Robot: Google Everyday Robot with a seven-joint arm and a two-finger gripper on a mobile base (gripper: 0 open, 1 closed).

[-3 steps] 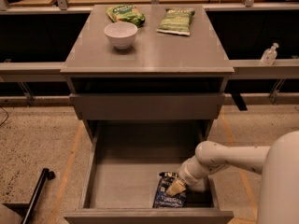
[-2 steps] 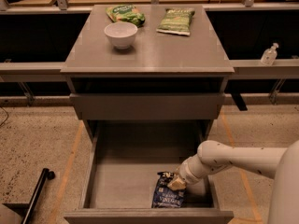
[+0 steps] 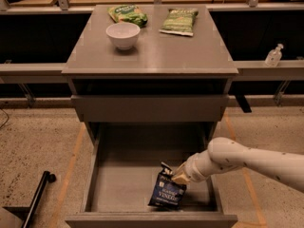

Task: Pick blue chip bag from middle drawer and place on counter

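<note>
Blue chip bag (image 3: 166, 196) in the open middle drawer (image 3: 123, 184), near its front right corner. The bag is standing tilted on its lower edge, not lying flat, and I am reading this as the claw (image 3: 178, 176) pinching the black top band and taking some of its weight. The claw is closing tightly on that upper corner, with nothing else in its grip. My arm (image 3: 247, 160) is reaching in from the right, over the low side wall. The bag is the only thing I am seeing on the drawer's grey floor. The drawer front above (image 3: 149, 108) is sitting shut. The bench (image 3: 152, 51) is carrying a white bowl (image 3: 123, 34) and two green chip bags (image 3: 127, 14) (image 3: 179, 21) towards the back, so I am judging its bare front half to be the place to set the bag down.
</note>
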